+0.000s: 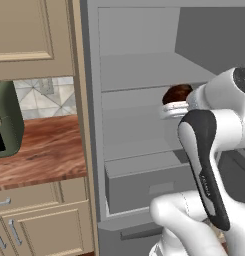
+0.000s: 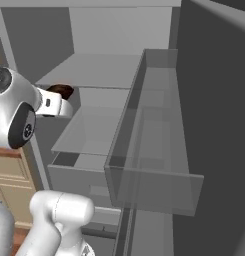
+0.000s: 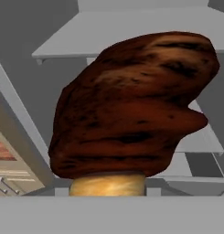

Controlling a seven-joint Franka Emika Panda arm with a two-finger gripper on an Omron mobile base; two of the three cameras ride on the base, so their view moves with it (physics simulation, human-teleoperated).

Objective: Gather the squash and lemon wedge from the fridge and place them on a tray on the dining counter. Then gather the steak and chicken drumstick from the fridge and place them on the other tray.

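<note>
You've got the drumstick right in front of the fingers, brown meat end up and pale bone end nearest them. It looks clamped, but the fingertips are hidden, so you can't tell the grip for sure. The gripper sits in front of the open fridge, drumstick clear of the shelves.

Fridge stands open, its grey shelves bare. Off to its left, a wood-grain worktop carries a dark green appliance at its left edge.
</note>
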